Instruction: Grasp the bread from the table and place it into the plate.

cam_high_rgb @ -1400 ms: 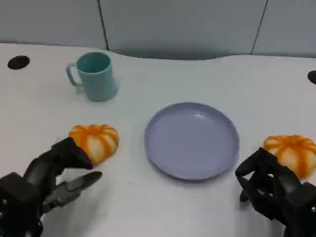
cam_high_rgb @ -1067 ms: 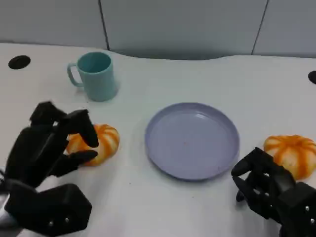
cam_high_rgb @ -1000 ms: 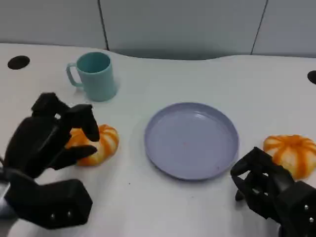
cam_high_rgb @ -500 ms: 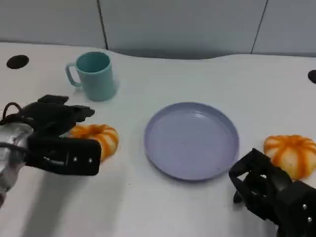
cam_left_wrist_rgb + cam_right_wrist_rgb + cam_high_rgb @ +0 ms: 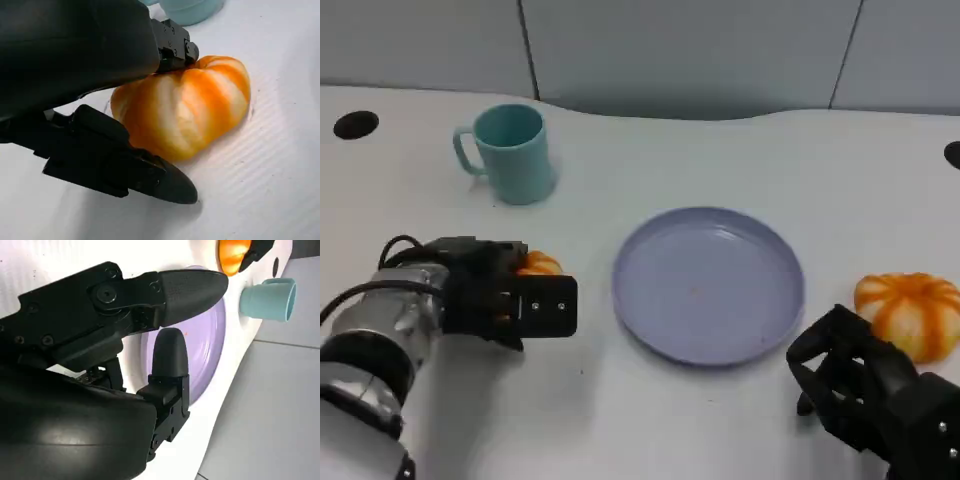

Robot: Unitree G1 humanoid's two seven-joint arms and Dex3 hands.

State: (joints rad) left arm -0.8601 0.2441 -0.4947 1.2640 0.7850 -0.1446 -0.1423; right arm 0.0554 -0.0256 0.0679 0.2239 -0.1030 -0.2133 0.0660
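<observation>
- Bread [image 5: 538,264], an orange bun with pale stripes, lies on the white worktop [image 5: 720,430] to the left of the plate [image 5: 708,284] and apart from it; in the head view most of it is hidden behind the left robot hand [image 5: 505,300].
- The left robot hand is over this bread. In the left wrist view the black shell presses on the top of the bun [image 5: 190,107], and one of the fingers [image 5: 125,172] reaches along its near side at worktop level. Whether the bread is actually gripped I cannot tell.
- The plate is lilac, round and shallow, near the middle of the worktop, with nothing in it.
- A second bread [image 5: 910,312] of the same kind lies to the right of the plate, just beyond the right robot hand [image 5: 865,390].
- The right robot hand sits at the lower right with its fingers curled in and nothing in them; it does not touch the second bread.
- A teal mug [image 5: 507,153] stands upright behind the left bread, handle to the left, well apart from the plate.
</observation>
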